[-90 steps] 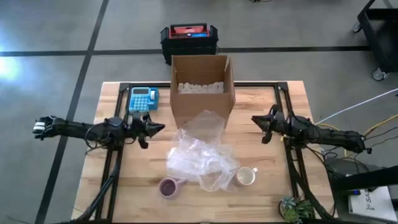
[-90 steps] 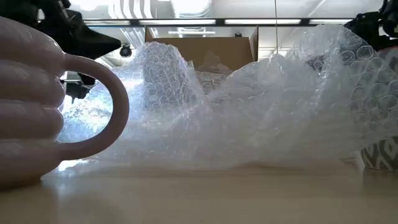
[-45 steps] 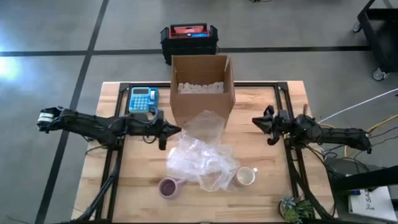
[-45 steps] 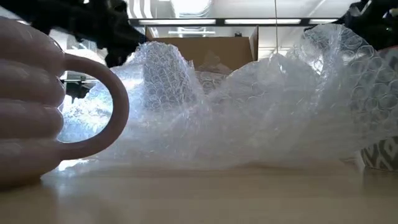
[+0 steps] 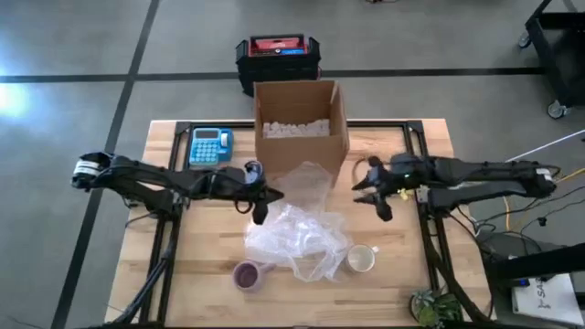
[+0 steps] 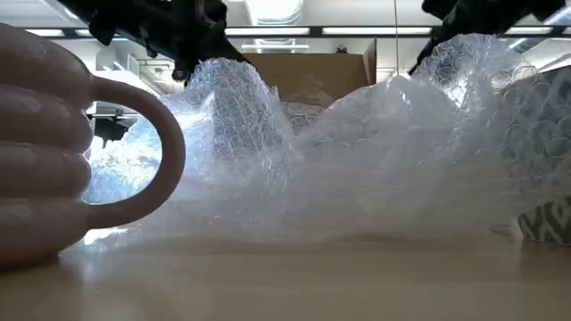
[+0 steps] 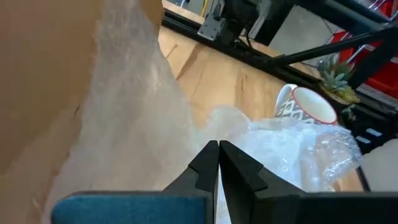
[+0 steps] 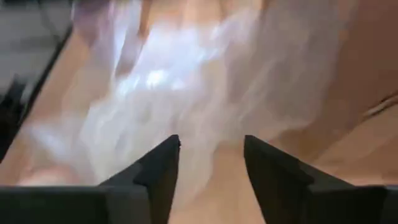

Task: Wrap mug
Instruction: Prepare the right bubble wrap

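Left hand (image 5: 260,203), clenched and empty, is hovering at the bubble wrap (image 5: 294,233)'s left edge; the pink mug (image 5: 247,273) is sitting just below. Right hand (image 5: 375,195), released, should be descending squarely onto the wrap's right edge.

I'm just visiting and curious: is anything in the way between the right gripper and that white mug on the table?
Nothing solid blocks it. The right gripper, open, hovers beside the cardboard box; the white patterned mug sits nearer the table's front edge with bare wood between. Only the bubble wrap edge touches the mug's left side.
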You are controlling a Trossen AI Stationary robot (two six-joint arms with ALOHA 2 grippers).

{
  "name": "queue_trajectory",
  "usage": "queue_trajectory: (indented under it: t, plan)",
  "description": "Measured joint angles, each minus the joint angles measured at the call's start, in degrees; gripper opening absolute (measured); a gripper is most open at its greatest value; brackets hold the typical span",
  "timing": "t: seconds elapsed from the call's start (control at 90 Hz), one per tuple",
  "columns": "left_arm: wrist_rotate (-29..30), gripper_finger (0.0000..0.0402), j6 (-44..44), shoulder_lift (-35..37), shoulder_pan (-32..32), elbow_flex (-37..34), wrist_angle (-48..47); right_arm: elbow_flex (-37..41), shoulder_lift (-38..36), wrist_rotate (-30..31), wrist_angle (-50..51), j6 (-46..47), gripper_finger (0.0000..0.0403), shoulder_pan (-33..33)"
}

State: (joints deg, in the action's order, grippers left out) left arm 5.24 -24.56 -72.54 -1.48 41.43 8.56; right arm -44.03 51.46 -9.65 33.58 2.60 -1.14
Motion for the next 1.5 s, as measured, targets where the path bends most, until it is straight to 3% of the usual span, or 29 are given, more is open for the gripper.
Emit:
queue_trajectory:
  t: [0.078,0.222,0.4,0.967,1.167,1.367,1.5]
  plan:
    - [0.02,0.0000,-0.02,-0.77,0.00,0.14,-0.04,-2.49,2.91,-0.02,5.16,2.57,0.0201,3.94]
    - [0.02,0.0000,-0.09,-1.35,0.00,0.11,-0.02,-3.28,6.43,0.36,4.82,9.36,0.0218,12.69]
    - [0.02,0.0000,-0.19,-1.24,0.00,-0.20,0.02,-3.39,11.88,5.56,4.00,17.48,0.0220,20.41]
    - [0.13,0.0000,-0.67,-1.17,0.02,0.09,2.43,-3.39,22.54,5.62,4.36,27.61,0.0173,23.65]
    - [0.26,0.0000,-2.00,-1.30,0.02,0.06,2.53,-3.37,27.70,12.82,4.75,26.98,0.0128,24.27]
    - [0.26,0.0000,-2.88,-1.30,0.02,0.07,2.58,-3.65,27.18,11.47,5.93,22.80,0.0018,24.41]
    - [0.24,0.0000,-2.99,-1.32,0.02,0.06,2.56,-3.13,22.67,14.09,12.24,19.40,0.0016,22.85]
